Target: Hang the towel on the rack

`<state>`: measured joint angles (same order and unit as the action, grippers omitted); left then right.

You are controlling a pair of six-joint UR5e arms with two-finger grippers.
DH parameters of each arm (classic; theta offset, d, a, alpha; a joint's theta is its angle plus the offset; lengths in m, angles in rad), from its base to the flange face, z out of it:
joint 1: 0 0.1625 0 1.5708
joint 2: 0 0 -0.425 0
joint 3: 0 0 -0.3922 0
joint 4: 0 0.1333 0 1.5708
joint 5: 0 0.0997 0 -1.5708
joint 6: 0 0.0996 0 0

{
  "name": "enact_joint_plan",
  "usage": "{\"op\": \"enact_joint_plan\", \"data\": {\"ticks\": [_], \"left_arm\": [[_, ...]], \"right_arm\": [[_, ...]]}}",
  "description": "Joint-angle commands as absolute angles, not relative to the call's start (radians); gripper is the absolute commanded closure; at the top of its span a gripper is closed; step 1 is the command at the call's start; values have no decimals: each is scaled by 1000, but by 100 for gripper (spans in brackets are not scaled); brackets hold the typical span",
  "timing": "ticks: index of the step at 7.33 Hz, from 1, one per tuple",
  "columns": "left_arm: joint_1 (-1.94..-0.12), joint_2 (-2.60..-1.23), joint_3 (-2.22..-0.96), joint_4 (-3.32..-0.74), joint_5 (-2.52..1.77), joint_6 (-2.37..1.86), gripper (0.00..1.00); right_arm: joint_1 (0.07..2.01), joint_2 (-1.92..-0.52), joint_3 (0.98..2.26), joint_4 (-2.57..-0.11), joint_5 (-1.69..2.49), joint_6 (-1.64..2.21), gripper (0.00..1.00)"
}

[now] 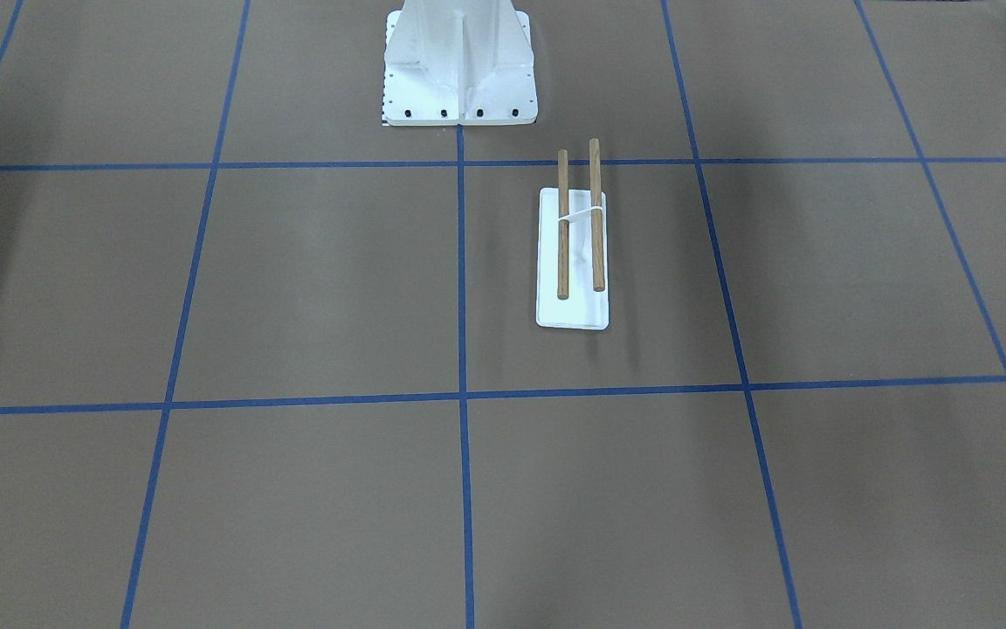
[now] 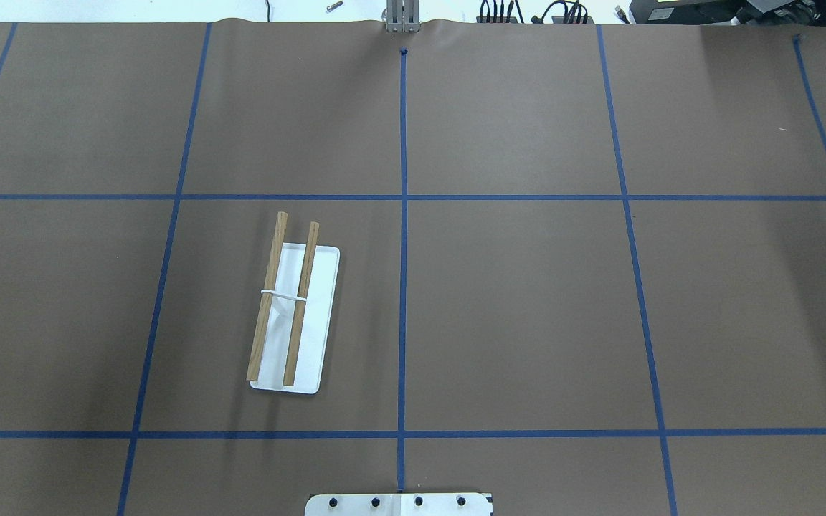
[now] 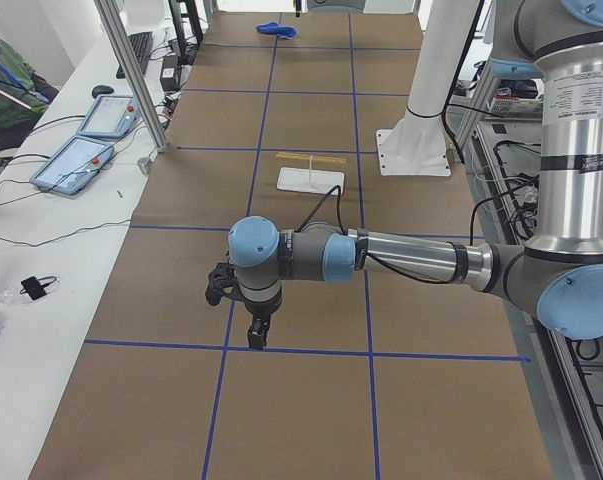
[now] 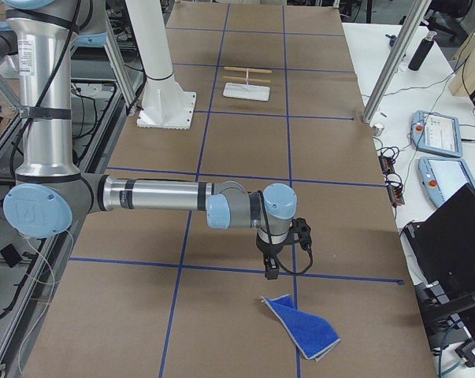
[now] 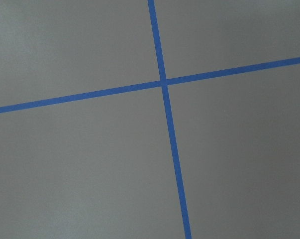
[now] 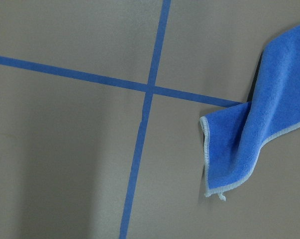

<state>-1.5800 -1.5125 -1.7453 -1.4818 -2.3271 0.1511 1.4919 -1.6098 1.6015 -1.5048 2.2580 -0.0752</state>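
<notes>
The rack point(image 2: 287, 301) has two brown dowels over a white base plate point(image 2: 323, 322) on the brown table; it also shows in the front view point(image 1: 580, 218) and both side views point(image 3: 311, 160) point(image 4: 247, 72). The blue towel point(image 4: 304, 327) lies crumpled on the table far from the rack, also seen in the right wrist view point(image 6: 254, 134) and small in the left side view point(image 3: 278, 30). My right gripper point(image 4: 270, 272) points down just short of the towel. My left gripper point(image 3: 256, 335) points down over bare table. I cannot tell whether either is open or shut.
The large white bolted pedestal point(image 1: 459, 61) stands beside the rack point(image 3: 421, 100). Blue tape lines point(image 5: 164, 82) cross the table. Control tablets point(image 3: 81, 150) and a seated person point(image 3: 1, 90) are at the side bench. More pendants point(image 4: 438, 134) lie past the table's edge.
</notes>
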Motion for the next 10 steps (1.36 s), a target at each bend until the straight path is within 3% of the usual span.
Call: {"op": "enact_joint_plan", "data": {"ticks": [1,4,6,8,10], "left_arm": [[-1580,-1517,-1752,-1483,-2327,152,2],[-1580,-1528,-1830,-1514,-2327,152,2],[-1578,-1529,-1780,-1740,-2326,146,2],[-1572,-1558,-1694,-1827,-2329,60,2],[-1569,-1557,-1690,-1829,-2356,38,2]], "right_arm": [[1491,-1611,1601,-1505,2258,-75,0],[1491,-1598,1635,-1426,2295,-71,0],[1491,-1611,1617,-1296,2298,-71,0],[1491,-1608,1457,-1205,2290,-86,0],[1491,-1595,1236,-978,2267,-86,0]]}}
